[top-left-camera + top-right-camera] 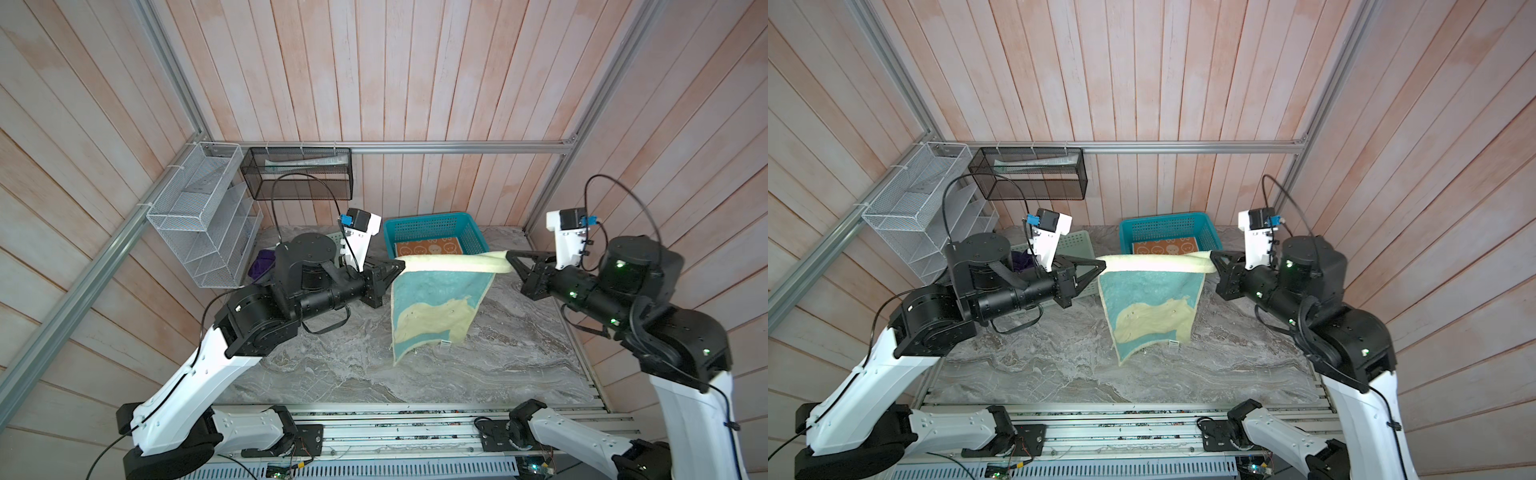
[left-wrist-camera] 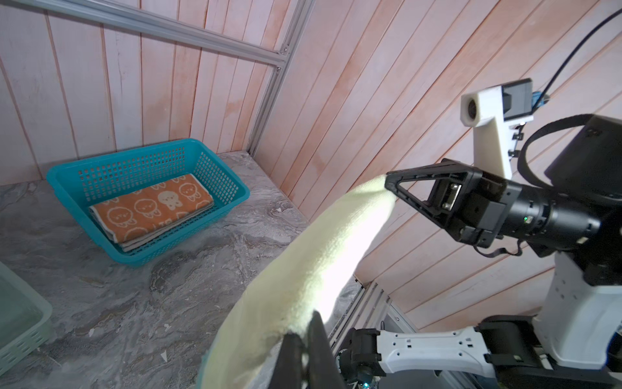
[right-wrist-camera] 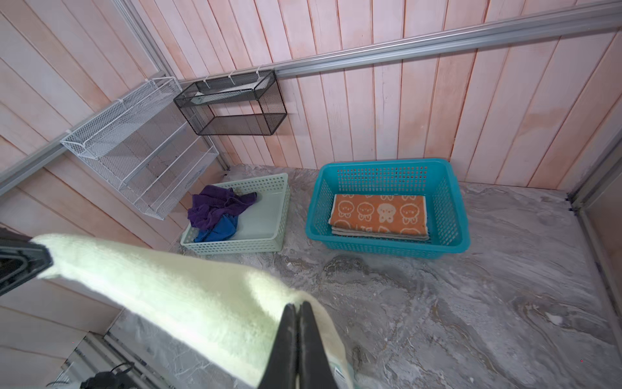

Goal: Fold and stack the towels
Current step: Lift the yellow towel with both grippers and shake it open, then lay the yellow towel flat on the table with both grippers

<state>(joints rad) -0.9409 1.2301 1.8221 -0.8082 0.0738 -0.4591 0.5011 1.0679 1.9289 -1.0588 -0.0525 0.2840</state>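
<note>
left hand clamped shut on one top corner of the teal hippo towel, right hand clamped shut on the other

Top edge is bunched into a pale-yellow roll strung between the two, slight sag. The rest hangs mid-frame over the worktop (can't tell if the bottom hem touches it)

Handling: soft terry, looks light, no stiffness, drapes wherever gravity takes it. Probably grippy in the pinch, not fragile. Corners are the right place to hold. Keep the edge taut or the middle bunches. One lower corner curls forward, so I'd expect it to need flattening on lay-down

orange face towel is folded flat in the teal basket, upper middle of frame. purple towel and blue towel lie crumpled in the mint basket, just left of the teal one, both unfolded
</note>
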